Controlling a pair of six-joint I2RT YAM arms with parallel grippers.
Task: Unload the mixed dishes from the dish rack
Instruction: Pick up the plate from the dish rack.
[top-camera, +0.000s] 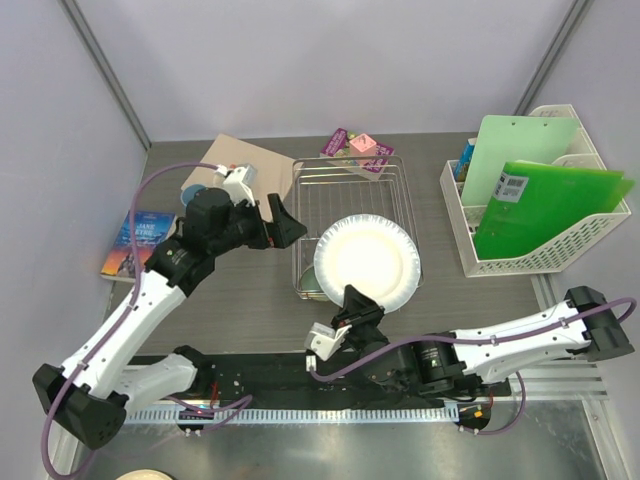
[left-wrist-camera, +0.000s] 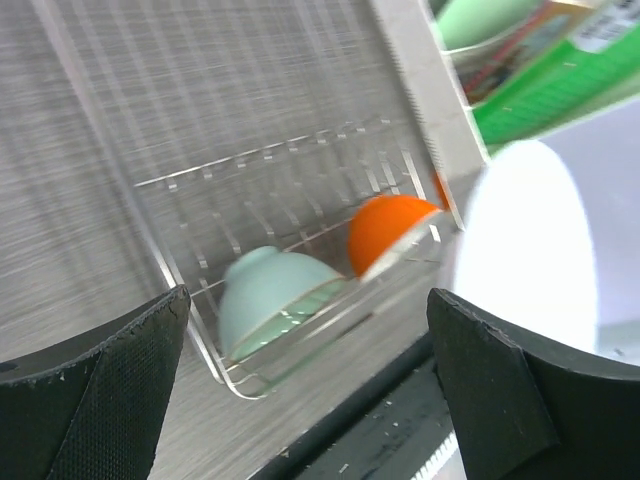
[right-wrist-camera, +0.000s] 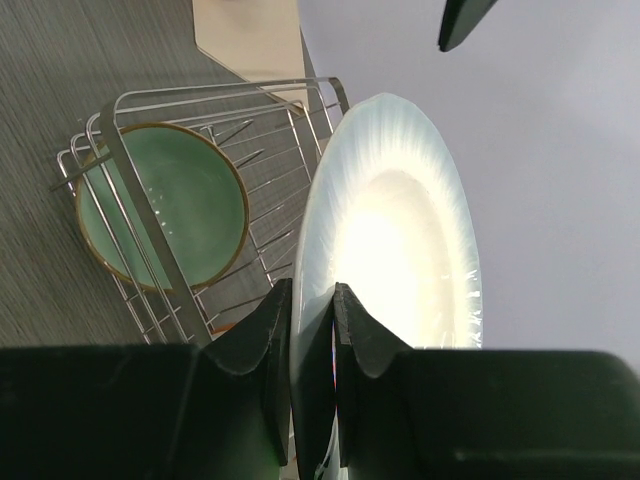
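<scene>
Listing what I see from the remote station:

1. Dish rack (top-camera: 350, 200): stands mid-counter, with the far half showing bare wire.
2. Large white round plate (top-camera: 367, 262): tilted over the rack's near right corner. The right gripper (top-camera: 352, 300) has its fingers drawn close on the plate's near rim. The plate's right edge overhangs the wire side.
3. Pale green bowl (right-wrist-camera: 165, 215): on its side in the rack's near left corner, against the wires and just beside the plate.
4. Cream bowl with orange outside (left-wrist-camera: 385, 232): in the rack; the left wrist view shows it between the green bowl and the plate.
5. Left gripper (top-camera: 285, 222): fingers spread wide with nothing held, just outside the rack's left edge.
6. Open room: there is bare counter (top-camera: 250, 290) near-left of the rack. To the right, a strip of counter lies before the white file basket (top-camera: 530, 255).
7. Pink packet (top-camera: 358, 150): at the rack's far edge.
8. Book (top-camera: 138, 243): near the counter's left edge.
</scene>
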